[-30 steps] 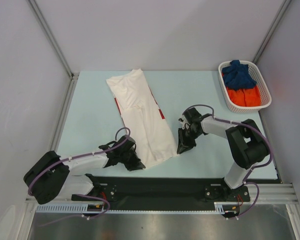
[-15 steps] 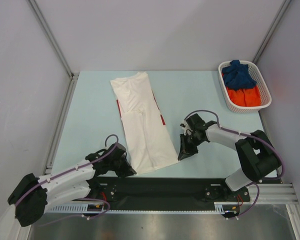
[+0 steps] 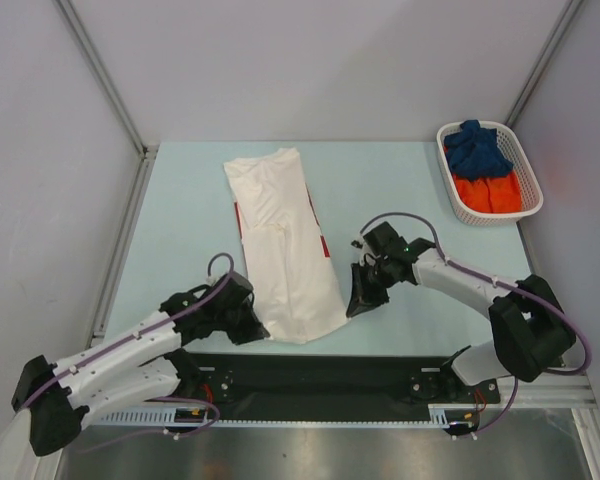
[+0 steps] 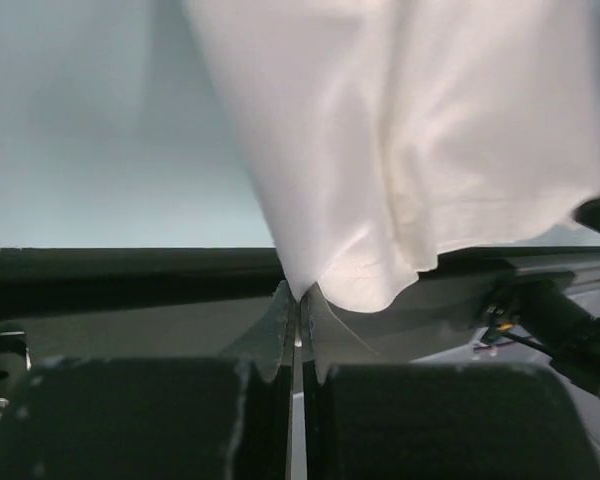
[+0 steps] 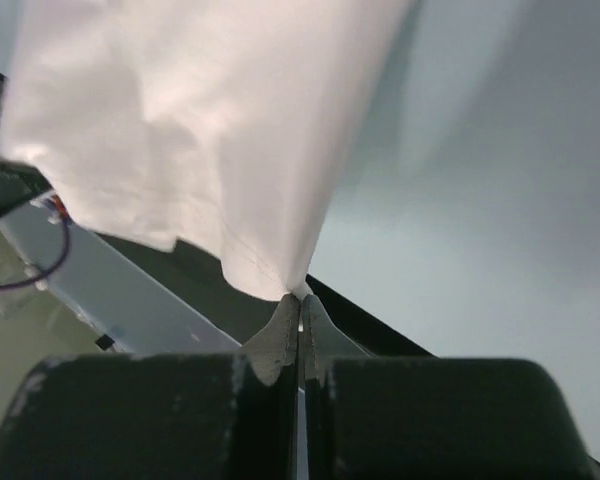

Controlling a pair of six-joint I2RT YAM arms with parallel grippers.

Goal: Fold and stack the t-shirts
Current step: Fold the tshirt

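Observation:
The white t-shirt [image 3: 280, 235] lies folded lengthwise as a long strip on the pale blue table [image 3: 180, 220], with red print showing at its edges. My left gripper [image 3: 257, 330] is shut on the strip's near left corner, seen in the left wrist view [image 4: 298, 292]. My right gripper [image 3: 352, 305] is shut on the near right corner, seen in the right wrist view [image 5: 300, 296]. The near end hangs lifted between them over the table's front edge. A dark blue t-shirt [image 3: 476, 148] and an orange t-shirt [image 3: 487, 192] lie in the basket.
The white lattice basket [image 3: 528, 185] stands at the table's far right corner. A black rail [image 3: 310, 375] runs along the near edge by the arm bases. Grey walls close in the table on three sides.
Both grippers have risen with the shirt's corners, the left arm stretching out to the right. The shirt strip has straightened and slid slightly right.

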